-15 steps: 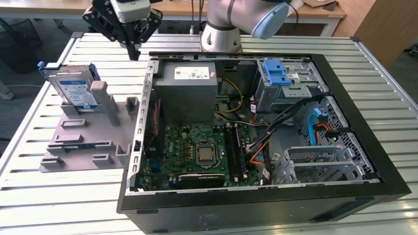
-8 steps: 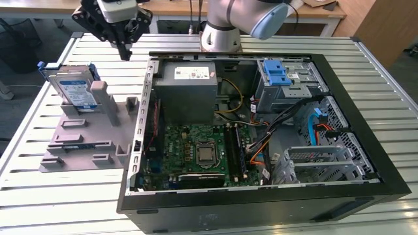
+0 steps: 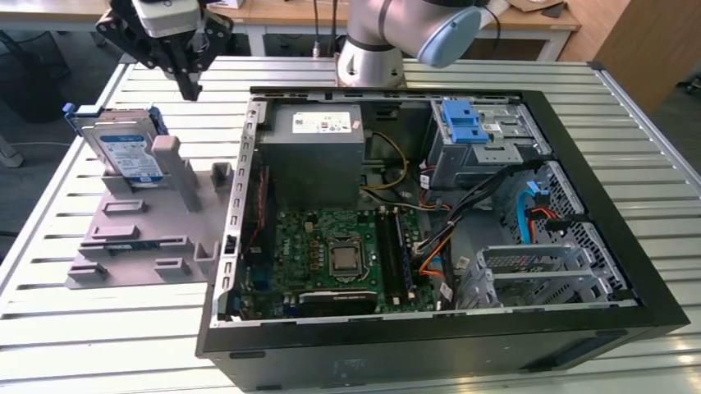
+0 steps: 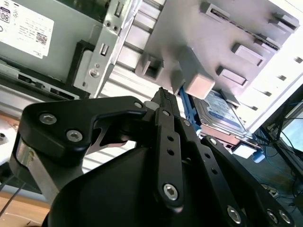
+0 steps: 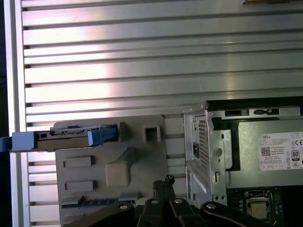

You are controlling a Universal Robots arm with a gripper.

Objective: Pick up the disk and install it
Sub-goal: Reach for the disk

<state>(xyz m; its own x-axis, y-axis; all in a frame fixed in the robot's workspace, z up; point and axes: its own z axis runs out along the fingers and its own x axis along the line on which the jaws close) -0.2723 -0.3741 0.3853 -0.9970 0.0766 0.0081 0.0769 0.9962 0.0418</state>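
So the disk [image 3: 124, 148] is standing upright on edge in a slot of the grey plastic holder [image 3: 143, 238], on the slatted metal table [image 3: 110, 328] toward the exterior view's left, just beside the open computer case [image 3: 438, 338]. You can see its blue-and-white label and blue carrier frame. The gripper [image 3: 193, 89] hangs above the far end of that holder, a bit beyond the disk and not touching it. Its fingers are pinched together with nothing between them, which both wrist views show too. In the first wrist view the disk [image 5: 66, 139] is seen edge-on from above, with the gripper [image 5: 164, 182] off to one side of it. Inside the case, the grey power supply [image 3: 318, 148] sits at the far side, with the silver drive cage [image 3: 482, 139] to its right.
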